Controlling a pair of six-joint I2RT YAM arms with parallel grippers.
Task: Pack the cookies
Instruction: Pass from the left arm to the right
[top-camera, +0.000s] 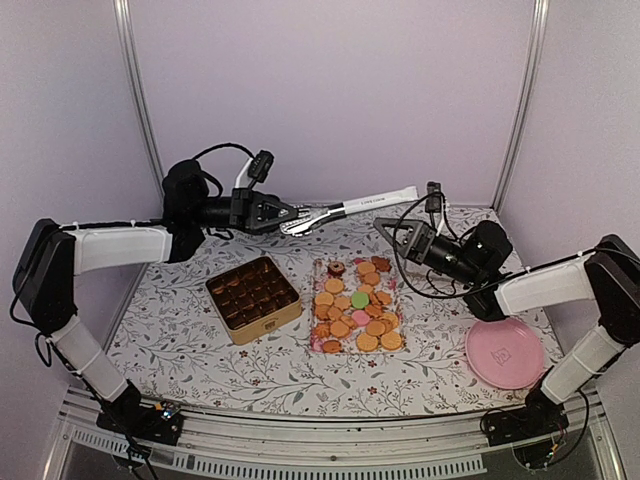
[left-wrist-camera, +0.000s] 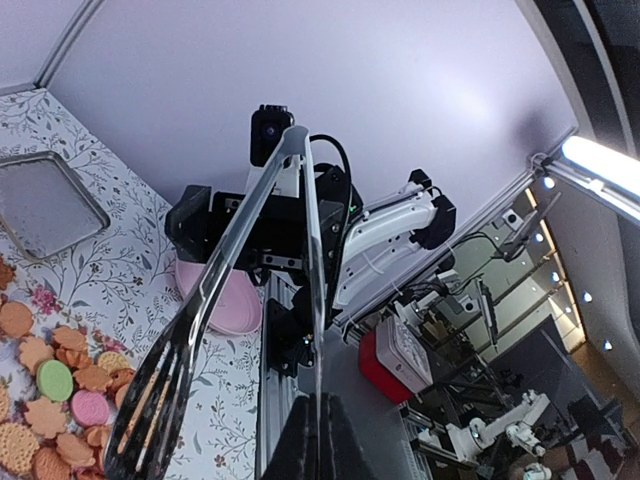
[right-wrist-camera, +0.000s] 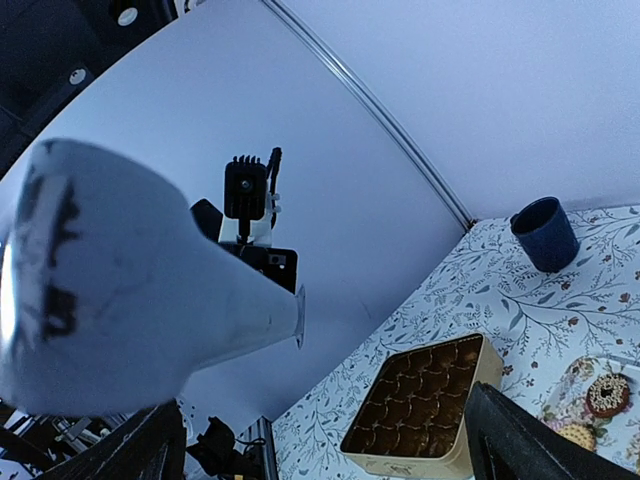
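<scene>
Nothing is packed yet: your small round cookies (top-camera: 355, 308) all lie on the floral table (top-camera: 200, 352), just beside the seemingly empty gold square tin (top-camera: 253, 298). The left gripper (top-camera: 290, 215) has its jaws clamped on the metal tongs (top-camera: 380, 200); the right gripper (top-camera: 388, 228) has its jaws apart.

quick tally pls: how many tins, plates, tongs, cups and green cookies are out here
gold square tin with compartments: 1
pink round plate: 1
metal tongs with a white end: 1
dark blue cup: 1
round green cookie: 1
total: 5
</scene>
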